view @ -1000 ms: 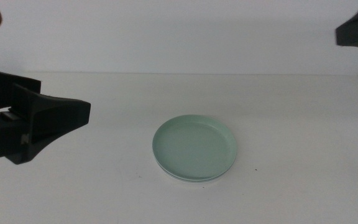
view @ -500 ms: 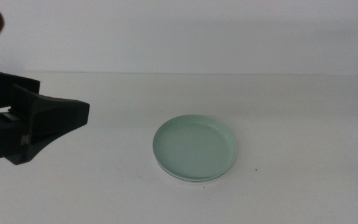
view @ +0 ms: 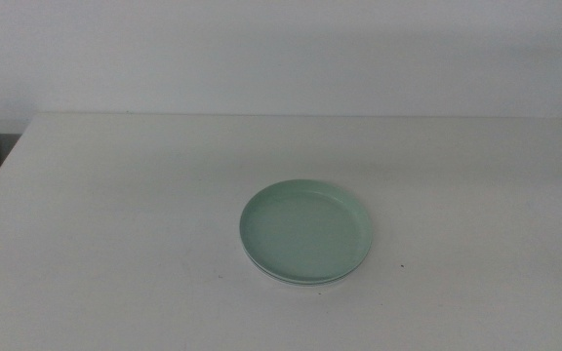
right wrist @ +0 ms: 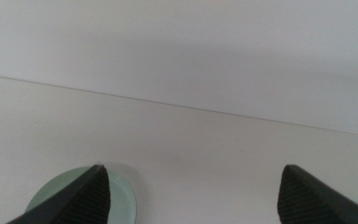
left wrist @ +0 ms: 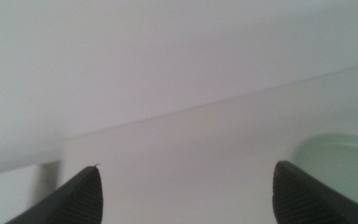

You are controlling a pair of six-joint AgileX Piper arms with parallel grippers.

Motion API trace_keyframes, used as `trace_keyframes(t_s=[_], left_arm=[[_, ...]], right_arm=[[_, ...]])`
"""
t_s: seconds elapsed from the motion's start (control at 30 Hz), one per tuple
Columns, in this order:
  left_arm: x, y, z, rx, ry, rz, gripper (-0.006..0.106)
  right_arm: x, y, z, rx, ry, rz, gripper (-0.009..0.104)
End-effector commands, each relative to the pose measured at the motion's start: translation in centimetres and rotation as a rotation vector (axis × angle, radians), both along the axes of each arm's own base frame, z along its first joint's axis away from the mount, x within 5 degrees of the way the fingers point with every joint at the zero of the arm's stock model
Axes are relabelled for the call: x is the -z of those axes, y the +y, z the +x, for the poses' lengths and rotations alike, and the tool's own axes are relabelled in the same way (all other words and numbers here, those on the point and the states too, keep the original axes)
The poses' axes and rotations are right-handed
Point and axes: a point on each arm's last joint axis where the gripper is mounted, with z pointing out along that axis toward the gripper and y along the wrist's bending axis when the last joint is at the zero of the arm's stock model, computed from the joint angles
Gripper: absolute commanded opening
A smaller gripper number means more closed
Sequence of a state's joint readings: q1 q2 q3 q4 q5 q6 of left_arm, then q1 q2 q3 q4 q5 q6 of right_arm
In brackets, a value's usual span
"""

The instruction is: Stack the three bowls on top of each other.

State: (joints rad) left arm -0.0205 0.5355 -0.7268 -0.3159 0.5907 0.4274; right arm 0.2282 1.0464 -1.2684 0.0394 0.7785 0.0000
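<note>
The left gripper [left wrist: 185, 193] has its jaws spread wide with nothing between them, only bare tabletop [left wrist: 185, 149] showing in the gap. One jaw tip overlaps the rim of the mint bowl [left wrist: 340, 158] in that wrist view, though it is apart from the dish, held above the table. The right gripper [right wrist: 191, 193] is also spread wide and empty, hanging over the white surface with the same bowl [right wrist: 73, 193] showing just beside one jaw tip. Neither gripper shows in the middle view (only dark scraps at the top right corner and the left edge of the picture, too little to identify).

The bowls sit as one stack near the middle of the tabletop [view: 115, 195], somewhat nearer its front edge than its back edge and well clear of both side edges. The mint bowl [view: 306, 230] is on top, lying level. Beneath it a thin pale rim [view: 296, 283] peeks out along the front; how many dishes lie under it, and their colours, cannot be told.
</note>
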Motion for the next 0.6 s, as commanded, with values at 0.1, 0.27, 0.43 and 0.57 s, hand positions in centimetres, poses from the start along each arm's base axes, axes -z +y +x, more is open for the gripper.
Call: trace_keyframes(t_s=[0.1,0.27,0.43,0.57], left_arm=[[1.4,1.3,-1.4,-0.149,-0.076,0.0,0.094],[3.0,1.5,-2.0,-0.197,-0.045,-0.089,0.094],[3.1,1.6,-2.3,-0.201,-0.051,-0.071,0.094],[3.1,1.6,-2.3,-0.201,-0.055,-0.071,0.094]], right_arm=[[0.1,-0.2,0.0,0.009,-0.01,0.003,0.093],[0.1,-0.2,0.0,0.009,-0.01,0.003,0.093],[0.0,-0.2,0.1,0.009,-0.012,0.003,0.093],[0.0,-0.2,0.1,0.009,-0.012,0.003,0.093]])
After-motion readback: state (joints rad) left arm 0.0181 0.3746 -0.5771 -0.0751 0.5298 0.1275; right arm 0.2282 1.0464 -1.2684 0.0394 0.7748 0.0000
